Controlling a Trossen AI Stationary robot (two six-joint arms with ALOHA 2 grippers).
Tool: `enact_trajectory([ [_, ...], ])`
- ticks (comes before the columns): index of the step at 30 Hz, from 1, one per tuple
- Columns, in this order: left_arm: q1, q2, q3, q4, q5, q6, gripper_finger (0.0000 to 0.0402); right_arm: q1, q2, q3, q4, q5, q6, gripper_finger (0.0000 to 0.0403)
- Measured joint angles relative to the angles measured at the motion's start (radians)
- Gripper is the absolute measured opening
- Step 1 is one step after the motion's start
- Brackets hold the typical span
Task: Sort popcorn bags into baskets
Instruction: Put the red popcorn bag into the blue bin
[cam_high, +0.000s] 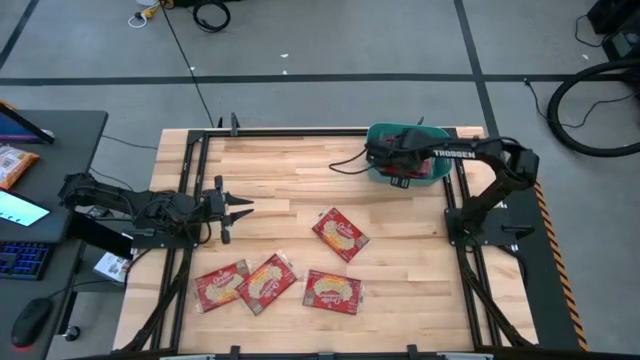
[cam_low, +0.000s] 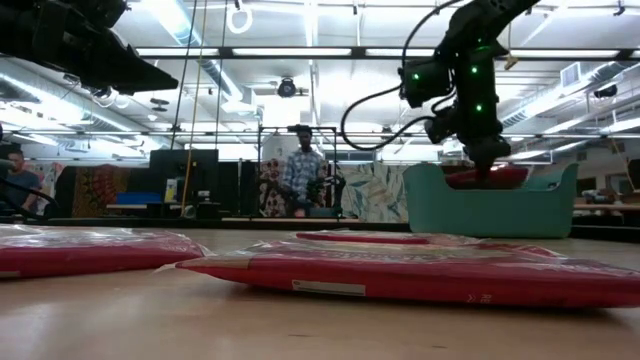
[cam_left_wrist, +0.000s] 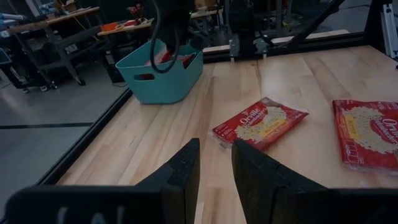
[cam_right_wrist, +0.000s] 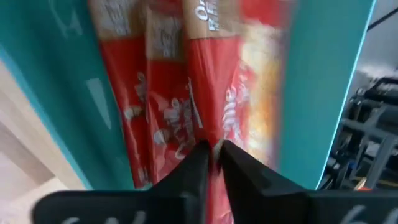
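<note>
The right claw (cam_high: 392, 160) reaches into the teal basket (cam_high: 440, 178) at the two o'clock corner of the desk (cam_high: 290, 180) in the high view, its fingers lost among the red packets inside. The left claw (cam_high: 240, 210) hangs over the nine o'clock side, fingers a narrow gap apart and holding nothing. Four popcorn bags lie flat on the wood: one near the centre (cam_high: 340, 234), and three in a row toward six o'clock (cam_high: 221, 286), (cam_high: 266, 282), (cam_high: 332, 291), the two leftmost touching.

In the low view, the right claw (cam_low: 487, 165) dips down into the basket (cam_low: 490, 205), where a red edge shows above the rim. Bags lie flat in the foreground (cam_low: 440, 278), (cam_low: 90, 250). A person (cam_low: 302, 175) stands in the room beyond.

The left wrist view shows that claw (cam_left_wrist: 216, 163) with its fingers slightly apart over bare wood, one bag (cam_left_wrist: 260, 122) lying just ahead of it, another (cam_left_wrist: 368, 134) off to the side, and the basket (cam_left_wrist: 163, 73) farther away.

In the right wrist view, the claw (cam_right_wrist: 213, 158) is pinched nearly closed on the edge of a popcorn bag (cam_right_wrist: 205, 81) standing upright among others between the basket's teal walls (cam_right_wrist: 326, 93).
</note>
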Motion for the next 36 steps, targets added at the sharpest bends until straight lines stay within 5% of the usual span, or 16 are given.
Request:
enact_trajectory([
  [8, 0.000, 0.000, 0.000, -0.002, 0.000, 0.015, 0.0098, 0.012, 0.000, 0.017, -0.094, -0.025, 0.132, 0.0138],
  [17, 0.000, 0.000, 0.000, -0.002, 0.000, 0.014, 0.0098, 0.233, -0.002, 0.164, -0.221, -0.037, 0.436, 0.0151],
  [28, 0.000, 0.000, 0.000, -0.002, 0.000, -0.006, 0.0098, 0.481, 0.036, 0.177, 0.124, -0.033, 0.509, 0.0151],
  [36, 0.000, 0.000, 0.000, -0.003, 0.000, -0.004, 0.0098, 0.580, 0.262, 0.230, 0.289, -0.126, 0.581, 0.0151],
])
